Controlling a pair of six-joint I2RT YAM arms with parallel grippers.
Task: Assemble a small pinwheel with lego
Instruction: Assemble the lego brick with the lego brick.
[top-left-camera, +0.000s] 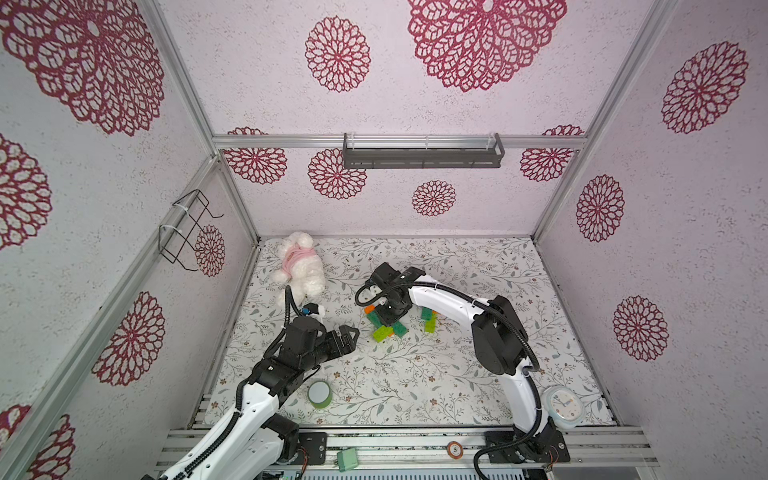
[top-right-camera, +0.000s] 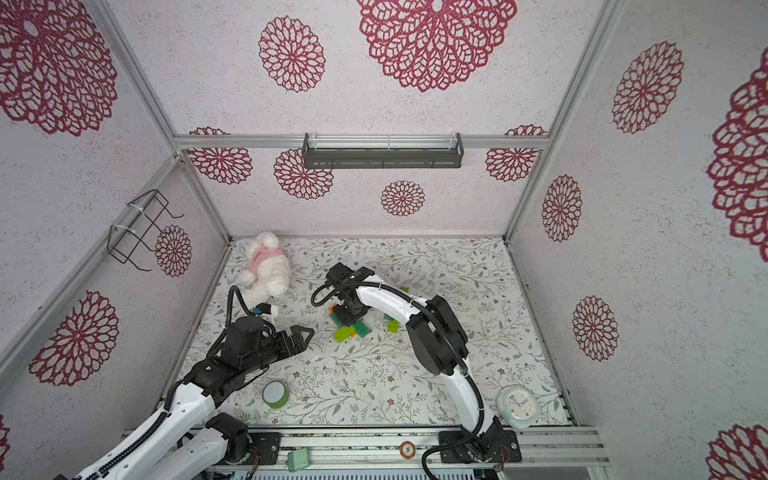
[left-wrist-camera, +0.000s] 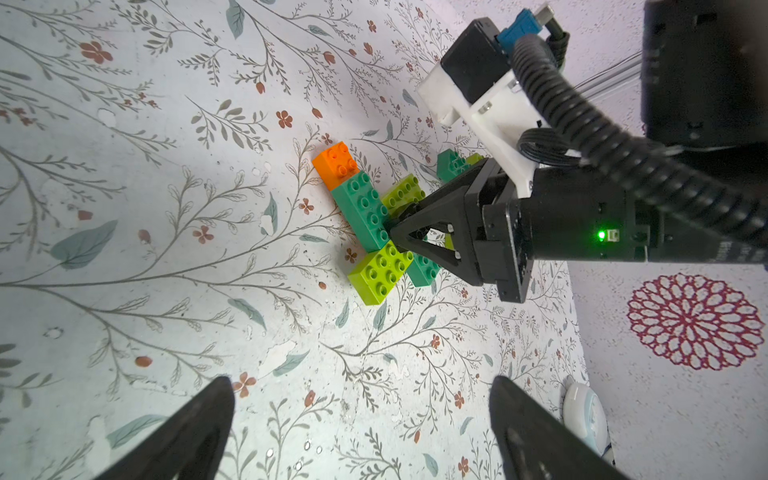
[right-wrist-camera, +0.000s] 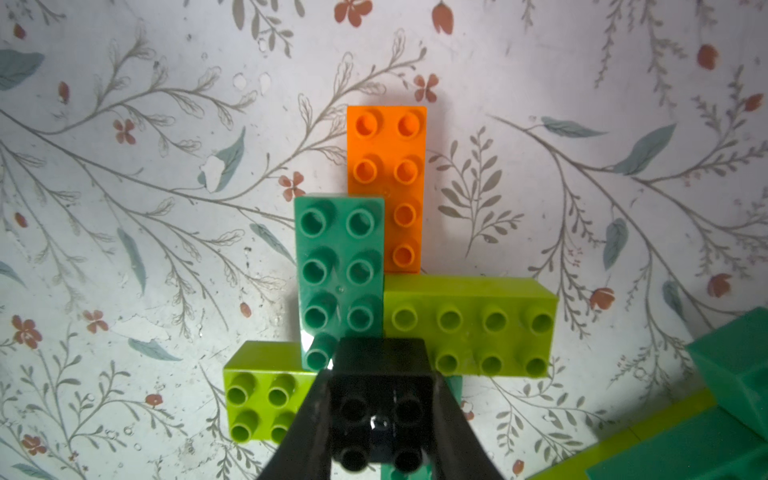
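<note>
On the flowered mat lies a flat cluster of lego: an orange brick (right-wrist-camera: 386, 166), a dark green brick (right-wrist-camera: 338, 266) partly over it, and two lime green bricks (right-wrist-camera: 469, 324) (right-wrist-camera: 257, 399) set crosswise. My right gripper (right-wrist-camera: 381, 386) is shut on a small black square brick (right-wrist-camera: 380, 432), studs up, right over the cluster's middle (top-left-camera: 382, 332). What lies under the black brick is hidden. My left gripper (left-wrist-camera: 360, 382) hangs open and empty to the left of the cluster (left-wrist-camera: 361, 208), a short way off. Both top views show it there (top-left-camera: 353, 332).
Loose dark green (top-left-camera: 427, 313) and lime green (top-left-camera: 430, 327) bricks lie just right of the cluster, under the right arm. A plush toy (top-left-camera: 299, 270) sits at the back left, a green tape roll (top-left-camera: 320, 394) front left, a clock (top-left-camera: 563, 405) front right.
</note>
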